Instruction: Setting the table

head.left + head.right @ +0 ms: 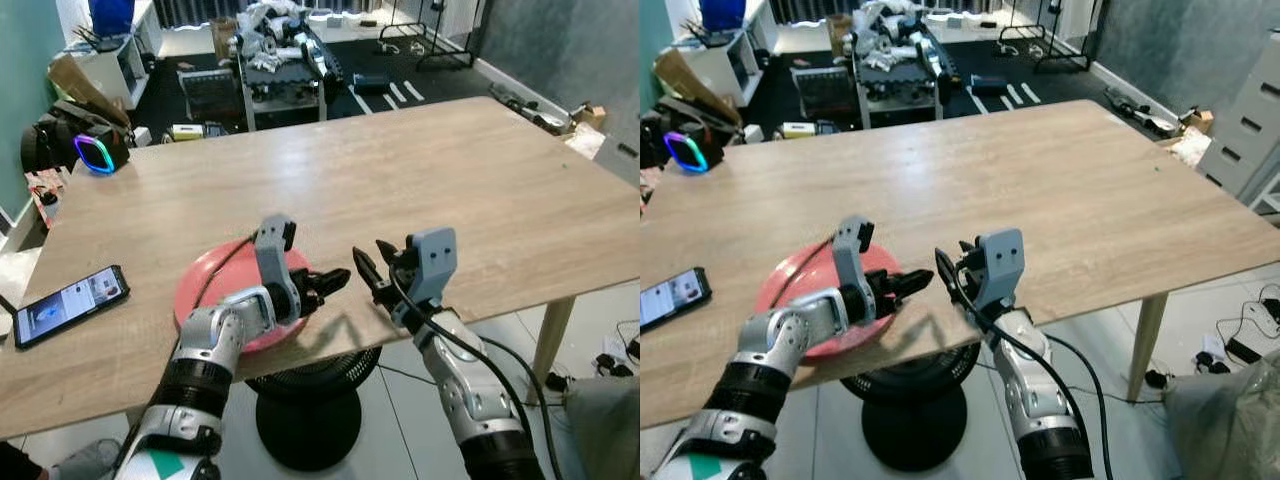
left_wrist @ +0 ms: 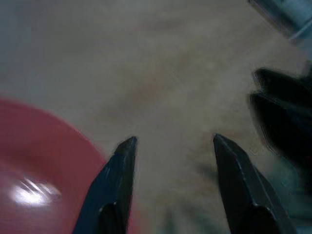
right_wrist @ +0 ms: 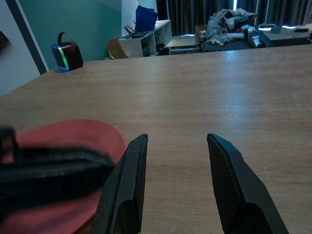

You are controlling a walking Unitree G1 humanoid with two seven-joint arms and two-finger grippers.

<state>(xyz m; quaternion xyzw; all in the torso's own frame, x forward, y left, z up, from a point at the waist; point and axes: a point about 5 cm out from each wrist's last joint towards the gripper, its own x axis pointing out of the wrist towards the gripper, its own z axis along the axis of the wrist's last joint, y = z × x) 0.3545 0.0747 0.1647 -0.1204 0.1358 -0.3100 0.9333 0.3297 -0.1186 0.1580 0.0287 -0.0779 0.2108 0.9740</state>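
Both grippers, left gripper (image 1: 335, 281) and right gripper (image 1: 368, 268), spread beside red plate (image 1: 205, 280); phone (image 1: 68, 304) nearby.

Bright, even daylight; left wrist view dim, blurred.

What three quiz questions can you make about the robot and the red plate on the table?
1. True or false: the red plate lies near the table's front edge.
2. Which gripper is over the plate: A left gripper, B right gripper?
3. Fill in: the flat black thing on the table, left of the plate, is a ____.

Key: 1 true. 2 A. 3 phone.
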